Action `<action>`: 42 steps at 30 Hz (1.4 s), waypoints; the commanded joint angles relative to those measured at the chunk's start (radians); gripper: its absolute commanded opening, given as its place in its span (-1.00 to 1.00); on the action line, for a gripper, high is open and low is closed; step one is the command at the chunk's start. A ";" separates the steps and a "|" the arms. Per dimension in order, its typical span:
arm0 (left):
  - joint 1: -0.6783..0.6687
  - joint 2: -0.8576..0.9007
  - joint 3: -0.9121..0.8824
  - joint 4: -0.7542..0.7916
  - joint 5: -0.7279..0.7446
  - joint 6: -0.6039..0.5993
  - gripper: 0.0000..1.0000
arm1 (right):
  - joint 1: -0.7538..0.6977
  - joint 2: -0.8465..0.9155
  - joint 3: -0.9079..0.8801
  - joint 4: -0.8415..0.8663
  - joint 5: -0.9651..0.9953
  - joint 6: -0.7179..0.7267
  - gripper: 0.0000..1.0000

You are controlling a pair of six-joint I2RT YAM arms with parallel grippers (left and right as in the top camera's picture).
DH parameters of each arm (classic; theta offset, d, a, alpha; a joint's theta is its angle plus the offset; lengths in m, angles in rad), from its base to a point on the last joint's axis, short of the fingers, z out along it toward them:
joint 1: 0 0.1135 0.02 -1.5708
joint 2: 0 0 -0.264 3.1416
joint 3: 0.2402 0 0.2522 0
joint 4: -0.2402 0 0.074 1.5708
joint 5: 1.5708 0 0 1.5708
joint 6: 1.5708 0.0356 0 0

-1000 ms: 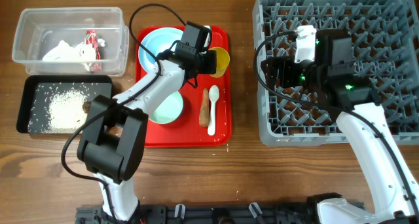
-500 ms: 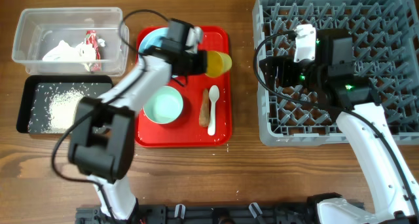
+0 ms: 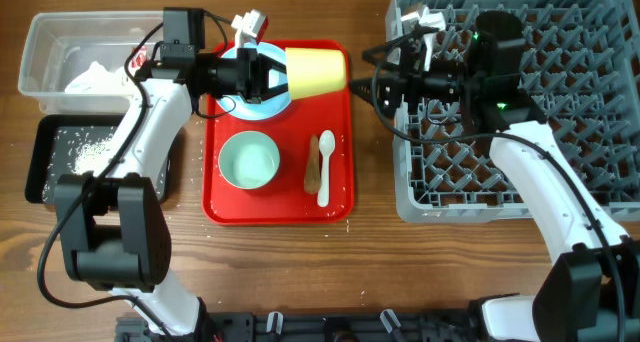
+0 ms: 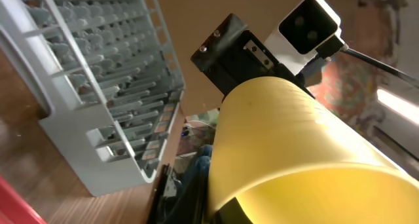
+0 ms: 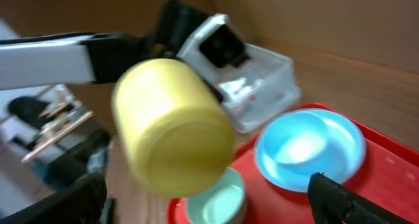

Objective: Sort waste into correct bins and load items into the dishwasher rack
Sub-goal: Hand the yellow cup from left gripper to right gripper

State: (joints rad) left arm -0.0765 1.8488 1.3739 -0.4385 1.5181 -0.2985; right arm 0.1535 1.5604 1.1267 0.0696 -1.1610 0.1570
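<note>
My left gripper (image 3: 275,74) is shut on the small yellow cup (image 3: 316,70) and holds it on its side above the red tray, base toward the dishwasher rack (image 3: 520,112). The cup fills the left wrist view (image 4: 294,152) and shows in the right wrist view (image 5: 173,135). My right gripper (image 3: 385,82) is open and empty at the rack's left edge, facing the cup, a short gap away. The pale blue plate with the small blue bowl (image 3: 245,92) lies partly under my left gripper. The pale green bowl (image 3: 249,162), white spoon (image 3: 325,172) and orange-brown stick (image 3: 312,165) lie on the tray.
The red tray (image 3: 340,207) sits between the bins and the rack. The clear tub (image 3: 60,32) at back left holds the tissue (image 3: 95,77) and wrapper. The black tray (image 3: 50,142) in front of it holds rice (image 3: 85,152).
My left gripper has lifted the yellow cup off the tray and turned it on its side toward the rack. My right arm has swung left to the rack's left edge.
</note>
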 commanded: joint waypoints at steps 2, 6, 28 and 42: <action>-0.014 -0.015 0.005 -0.040 0.059 -0.002 -0.92 | 0.000 0.009 0.010 0.039 -0.132 -0.002 0.99; -0.057 -0.015 0.005 -0.057 0.059 -0.002 -0.92 | 0.023 0.018 0.010 0.111 -0.195 0.000 0.99; -0.116 -0.015 0.005 -0.044 0.051 -0.001 -0.82 | 0.069 0.038 0.010 0.097 -0.176 0.003 0.04; -0.115 -0.015 0.005 -0.026 0.052 -0.002 -0.92 | 0.069 0.040 0.010 -0.077 -0.154 -0.115 0.34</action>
State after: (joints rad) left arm -0.1886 1.8492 1.3716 -0.4740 1.4979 -0.2909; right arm 0.2058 1.5875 1.1427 0.0357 -1.3018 0.1108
